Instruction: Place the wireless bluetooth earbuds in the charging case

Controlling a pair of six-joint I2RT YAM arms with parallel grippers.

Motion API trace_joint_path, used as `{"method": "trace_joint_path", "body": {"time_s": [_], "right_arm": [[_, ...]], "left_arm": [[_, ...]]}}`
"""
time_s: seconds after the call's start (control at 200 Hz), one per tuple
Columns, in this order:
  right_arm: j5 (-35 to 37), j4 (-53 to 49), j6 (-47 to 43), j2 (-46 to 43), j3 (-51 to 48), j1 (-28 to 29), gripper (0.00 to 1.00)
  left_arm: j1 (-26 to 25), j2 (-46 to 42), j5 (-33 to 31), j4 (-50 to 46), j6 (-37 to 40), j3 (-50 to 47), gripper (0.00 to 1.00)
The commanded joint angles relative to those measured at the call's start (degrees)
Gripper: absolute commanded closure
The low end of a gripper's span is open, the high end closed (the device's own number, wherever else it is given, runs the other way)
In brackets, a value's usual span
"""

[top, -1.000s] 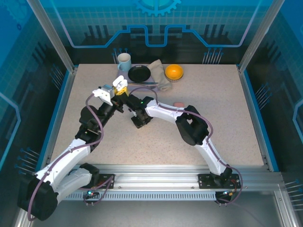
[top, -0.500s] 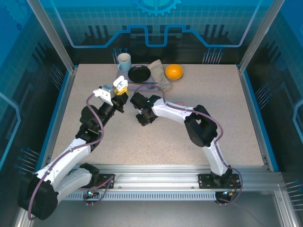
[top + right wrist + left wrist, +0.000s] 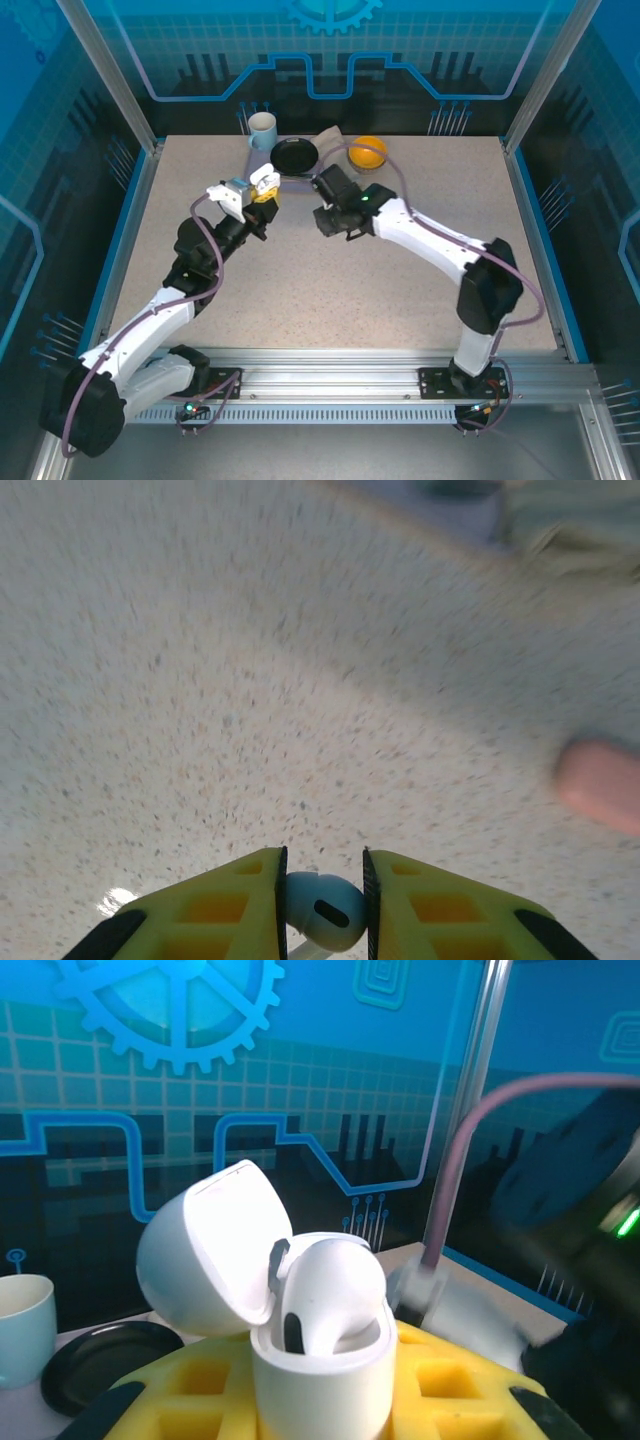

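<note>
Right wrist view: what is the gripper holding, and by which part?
The right gripper holds a white earbud by its rounded head, pinched between the yellow fingers.

**Right wrist view**
- The earbud (image 3: 322, 912) is cut off below by the picture's bottom edge, so only part of its stem can be seen.
- The table (image 3: 250, 680) is blurred in parts.
- A pink object (image 3: 600, 785) is blurred and cropped by the right edge. What it is cannot be told.
- The cloth (image 3: 570, 530) at the top is blurred.

**Left wrist view**
- The base of the case (image 3: 320, 1380) is cut off by the bottom edge.
- A rounded white shape (image 3: 335, 1295) lies inside the case. It is an earbud.
- The mug (image 3: 22, 1325) is cropped by the left edge.
- The black plate (image 3: 100, 1360) is partly hidden behind a gripper finger.
- The right arm (image 3: 570, 1210) is out of focus.

**Top view**
- The fingers of the right gripper (image 3: 327, 222) are hidden under the wrist.
- The orange bowl (image 3: 368, 152) is partly covered by a cable.
</note>
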Motion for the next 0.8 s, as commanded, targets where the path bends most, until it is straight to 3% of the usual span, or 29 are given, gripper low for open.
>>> {"method": "trace_joint_path", "body": {"time_s": [0.0, 0.375, 0.795], "right_arm": [[3.1, 3.2, -1.6, -7.4, -1.1, -1.6, 0.75], [3.8, 16.7, -13.2, -25.3, -5.3, -3.2, 0.73], [-7.5, 24.9, -22.1, -27.8, -9.1, -4.1, 0.74]], "left_arm": [[0.3, 1.4, 5.3, 0.3, -1.8, 3.2, 1.0], [-3.4, 9.4, 14.5, 0.2, -1.0, 7.5, 1.0], [-7.6, 18.0, 18.2, 0.8, -2.3, 14.8, 1.0]]}}
